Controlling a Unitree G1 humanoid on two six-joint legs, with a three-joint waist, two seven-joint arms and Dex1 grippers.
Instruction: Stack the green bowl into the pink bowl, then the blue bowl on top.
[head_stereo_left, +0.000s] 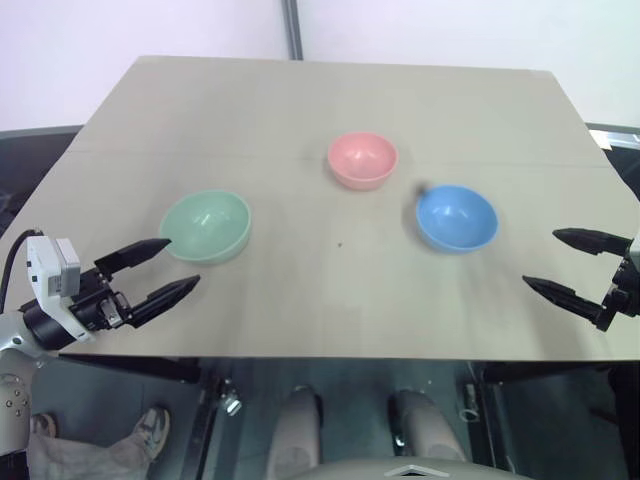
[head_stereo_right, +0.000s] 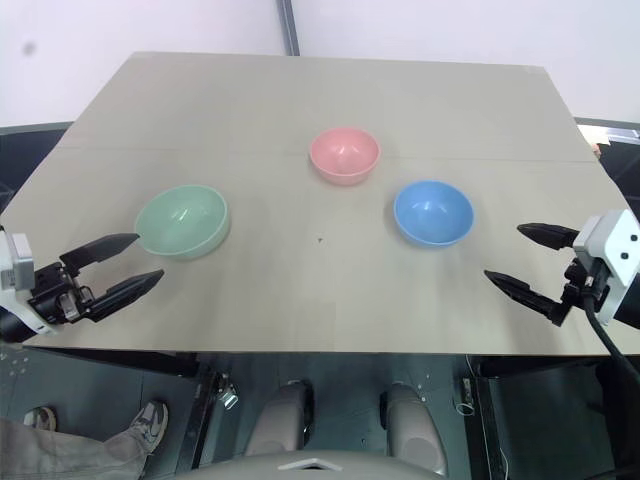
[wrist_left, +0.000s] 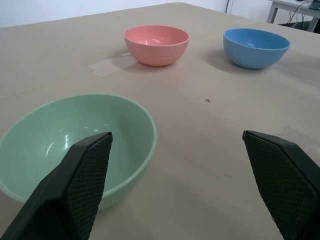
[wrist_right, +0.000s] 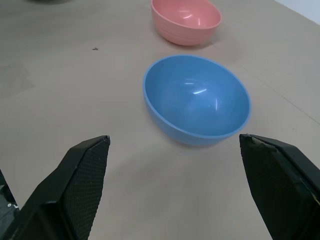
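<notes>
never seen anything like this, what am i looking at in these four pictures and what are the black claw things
This is a humanoid robot at a table. The two wider pictures come from a pair of cameras on its head, looking down over its arms. The other two come from cameras on its wrists, each looking out between that arm's own two black fingers.

The claws are its grippers: the left gripper and the right gripper. Both stand open and hold nothing.

On the table sit three small bowls, apart from one another: a green bowl just ahead of the left gripper, a blue bowl in front of the right gripper, and a pink bowl farther back between them. Nothing is stacked yet.
</notes>
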